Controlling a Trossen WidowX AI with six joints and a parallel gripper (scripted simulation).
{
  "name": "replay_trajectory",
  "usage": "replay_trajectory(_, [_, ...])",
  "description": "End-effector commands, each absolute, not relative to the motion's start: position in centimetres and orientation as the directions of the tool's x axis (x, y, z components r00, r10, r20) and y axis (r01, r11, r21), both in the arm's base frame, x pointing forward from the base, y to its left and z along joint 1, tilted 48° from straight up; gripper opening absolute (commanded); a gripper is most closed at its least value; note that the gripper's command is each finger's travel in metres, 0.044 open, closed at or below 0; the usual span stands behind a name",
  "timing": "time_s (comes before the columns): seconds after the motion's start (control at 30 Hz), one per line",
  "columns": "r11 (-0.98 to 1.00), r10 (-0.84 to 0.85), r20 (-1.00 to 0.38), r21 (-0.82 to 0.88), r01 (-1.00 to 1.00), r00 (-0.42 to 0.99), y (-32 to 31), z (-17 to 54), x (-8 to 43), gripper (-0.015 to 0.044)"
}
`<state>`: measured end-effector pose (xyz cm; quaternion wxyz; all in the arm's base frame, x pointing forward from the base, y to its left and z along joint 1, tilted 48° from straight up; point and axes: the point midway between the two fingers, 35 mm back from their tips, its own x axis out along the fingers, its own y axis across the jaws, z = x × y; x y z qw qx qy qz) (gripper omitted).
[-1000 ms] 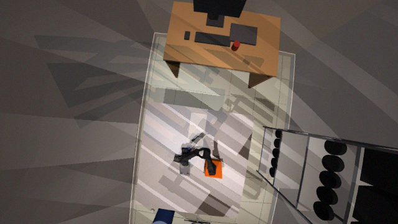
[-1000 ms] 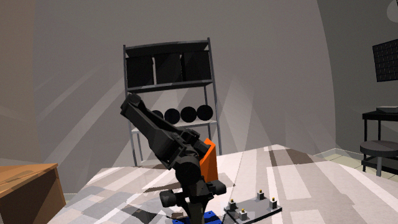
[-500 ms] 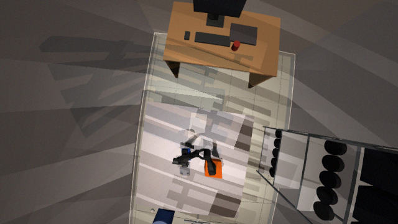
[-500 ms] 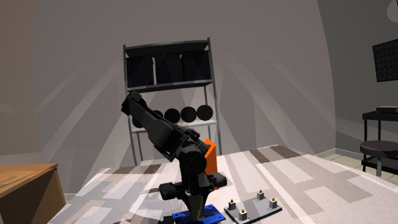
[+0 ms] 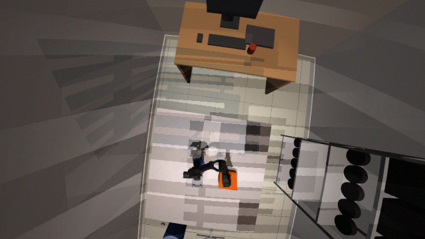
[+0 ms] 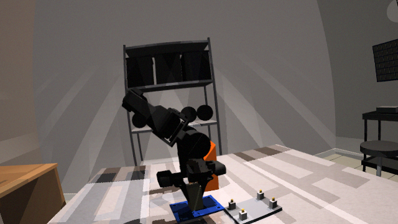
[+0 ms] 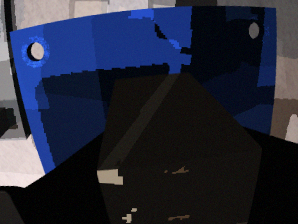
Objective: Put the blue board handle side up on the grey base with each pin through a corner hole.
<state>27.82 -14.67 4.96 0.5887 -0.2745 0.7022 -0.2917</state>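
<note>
- The blue board [image 5: 200, 162] [image 6: 214, 202] [image 7: 65, 50] is handle side up, just beside the grey base [image 5: 197, 182] [image 6: 258, 211], off its posts; in the exterior view it is left of the base.
- The fingers [image 6: 185, 193] are closed on the square handle [image 6: 194, 196] [image 7: 180, 145].
- The board and base are well inside the edges of the tabletop [image 5: 166, 172] [image 6: 311, 186]. In the exterior view, a wide stretch of tabletop lies right of the base.
- In the top view, the orange housing of my arm's mount [image 5: 232, 180] [image 6: 212, 183] stands right of the base, with tabletop between.
- The exterior view shows four gold pins [image 6: 260, 190] standing uncovered; the wrist view does not make them out.
- The wrist view shows two far corner holes [image 7: 37, 51] plainly; the arm [image 5: 212, 164] [image 6: 193, 144] hides much of the board from above.
- Whether the board touches the tabletop, I cannot tell.
</note>
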Motion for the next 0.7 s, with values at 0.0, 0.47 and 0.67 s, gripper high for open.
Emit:
replay_trajectory(0.0, [0.679,-0.73,-0.669,-0.734,-0.032,-0.143,-13.7,6.1,28.1,0.0])
replay_trajectory(0.47, [0.681,-0.728,-0.671,-0.732,-0.029,-0.141,-11.9,5.9,28.7,0.0])
replay_trajectory(0.67, [0.684,-0.724,-0.675,-0.729,-0.025,-0.139,-10.9,4.8,29.2,0.0])
